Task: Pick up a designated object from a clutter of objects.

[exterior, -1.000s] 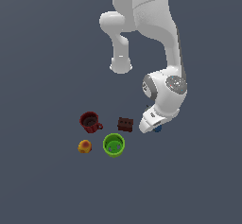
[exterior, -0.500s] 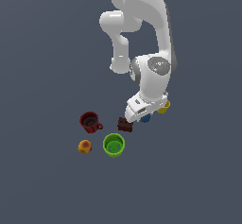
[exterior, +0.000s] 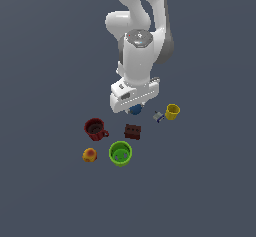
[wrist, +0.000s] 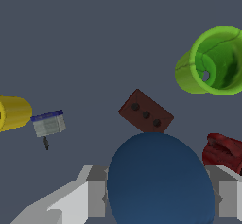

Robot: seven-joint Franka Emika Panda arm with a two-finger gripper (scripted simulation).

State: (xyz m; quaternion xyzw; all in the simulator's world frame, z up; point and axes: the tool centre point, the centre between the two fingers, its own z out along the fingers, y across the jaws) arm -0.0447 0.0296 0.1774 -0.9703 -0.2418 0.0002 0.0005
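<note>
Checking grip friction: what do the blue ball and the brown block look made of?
Blue ball: smooth, matte, evenly dark blue, perhaps rubber or plastic; the render leaves it open. Brown block: flat-faced, dull reddish-brown with three dark holes, possibly painted wood or plastic.

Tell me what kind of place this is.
A simulated test scene, not a real room: a flat, featureless grey floor, a white arm whose gripper holds a blue ball, and a small clutter including a green cup and a red mug.
</note>
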